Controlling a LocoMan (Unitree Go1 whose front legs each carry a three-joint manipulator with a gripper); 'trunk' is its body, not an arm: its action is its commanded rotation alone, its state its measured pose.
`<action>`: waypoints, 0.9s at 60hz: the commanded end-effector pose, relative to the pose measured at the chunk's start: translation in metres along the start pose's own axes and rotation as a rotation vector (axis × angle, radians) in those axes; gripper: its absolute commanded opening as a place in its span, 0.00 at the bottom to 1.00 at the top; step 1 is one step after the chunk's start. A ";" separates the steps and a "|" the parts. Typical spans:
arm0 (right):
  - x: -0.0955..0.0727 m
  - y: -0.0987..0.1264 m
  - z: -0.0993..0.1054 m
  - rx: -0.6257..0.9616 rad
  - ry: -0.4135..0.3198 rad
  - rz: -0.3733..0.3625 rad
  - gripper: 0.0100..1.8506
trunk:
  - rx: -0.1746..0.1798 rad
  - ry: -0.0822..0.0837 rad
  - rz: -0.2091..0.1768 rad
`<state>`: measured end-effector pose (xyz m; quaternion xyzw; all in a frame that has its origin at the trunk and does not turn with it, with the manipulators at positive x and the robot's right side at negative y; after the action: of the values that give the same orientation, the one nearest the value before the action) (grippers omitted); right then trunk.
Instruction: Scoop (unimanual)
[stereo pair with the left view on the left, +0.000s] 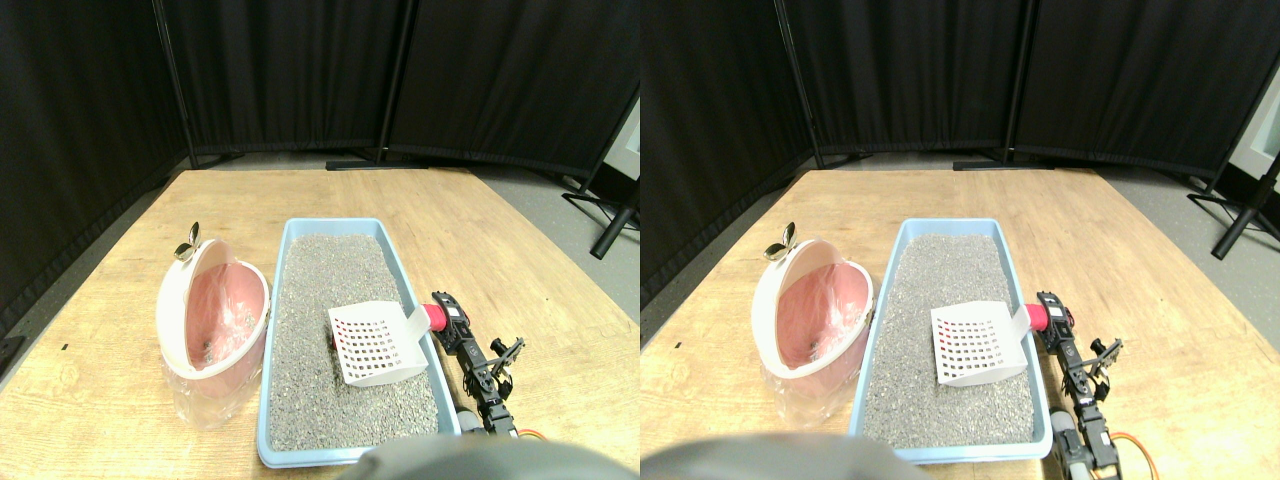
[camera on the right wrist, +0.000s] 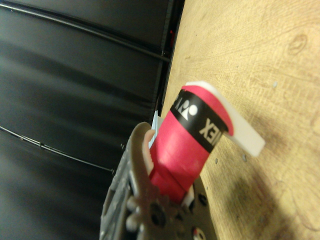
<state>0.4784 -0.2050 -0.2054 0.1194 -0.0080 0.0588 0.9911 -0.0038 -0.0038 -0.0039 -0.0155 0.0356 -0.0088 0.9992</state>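
Note:
A white slotted scoop (stereo pair with the left view on the left: 372, 343) lies tilted over the right side of the grey litter (stereo pair with the left view on the left: 315, 290) in a light blue tray (stereo pair with the left view on the left: 283, 262). Its red wrapped handle (stereo pair with the left view on the left: 437, 317) sticks out over the tray's right rim. My right gripper (stereo pair with the left view on the left: 447, 320) is shut on that handle from the right. In the wrist view the red handle (camera on the right wrist: 187, 145) sits between the jaw pads of my gripper (camera on the right wrist: 170, 172), and the scoop's white neck (camera on the right wrist: 242, 132) curves away beyond it. A small dark lump (stereo pair with the left view on the left: 331, 327) shows in the litter at the scoop's left edge.
A pink bin (stereo pair with the left view on the left: 215, 320) with a white rim and a clear liner stands tilted just left of the tray, a few small bits inside it. A black clip (stereo pair with the left view on the left: 187, 243) sits on its top. Everything rests on a wooden table (stereo pair with the left view on the left: 520, 260). Black curtains and stand feet (stereo pair with the left view on the left: 610, 235) lie behind.

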 end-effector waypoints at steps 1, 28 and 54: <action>-0.002 -0.001 0.010 -0.051 -0.035 0.014 0.02 | -0.020 0.022 0.005; -0.006 0.020 0.053 -0.173 -0.171 0.160 0.02 | -0.035 0.024 0.023; 0.012 0.025 0.105 -0.365 -0.229 0.222 0.02 | -0.070 0.018 0.063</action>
<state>0.4853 -0.2018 -0.1071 -0.0568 -0.1118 0.1507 0.9806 -0.0029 -0.0028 -0.0028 -0.0408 0.0353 0.0134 0.9985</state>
